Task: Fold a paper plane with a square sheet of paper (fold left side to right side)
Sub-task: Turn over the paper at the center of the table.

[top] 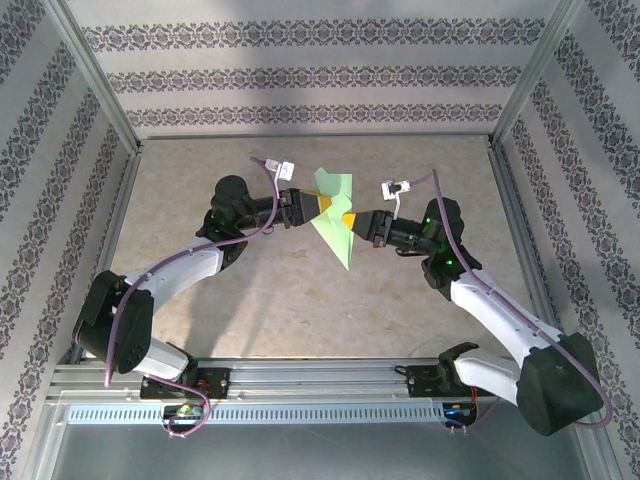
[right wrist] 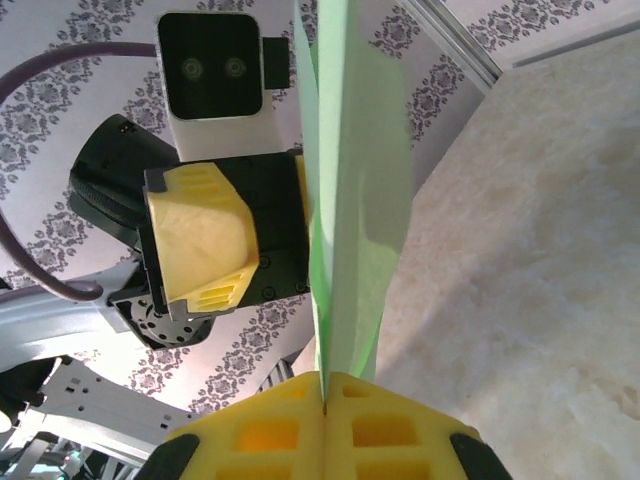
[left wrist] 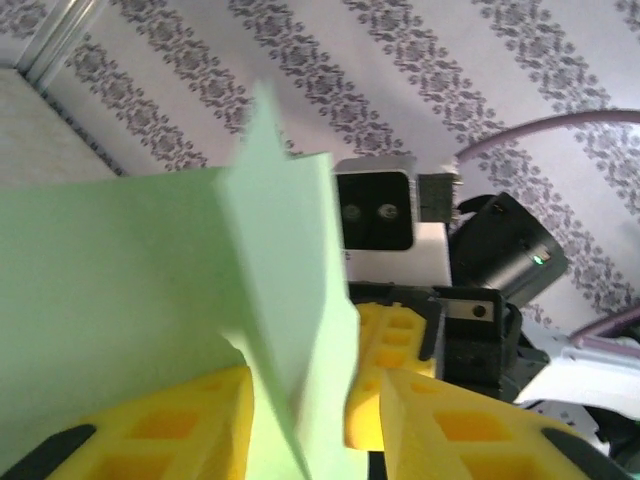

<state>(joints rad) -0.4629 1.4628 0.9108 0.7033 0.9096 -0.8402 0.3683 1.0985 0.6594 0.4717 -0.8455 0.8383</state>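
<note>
Holding the paper (top: 338, 245) up above the table (top: 250, 290), just far of centre, pointed tip aiming near. Clamping it from the right with the right gripper (top: 350, 219), fingers (right wrist: 270, 425) pressed together on a layered edge. Straddling it from the left with the left gripper (top: 322, 205), fingers (left wrist: 170, 425) standing apart, one on each side, not pinching. Judging the paper very light, thin and limp: sagging where unsupported, creasing or tearing under a hard tug, probably slipping between smooth fingers. Judging the best hold to be flat across the folded, doubled part beside the centre crease, close to the other grip; steering clear of the tip and single-layer corners.
</note>
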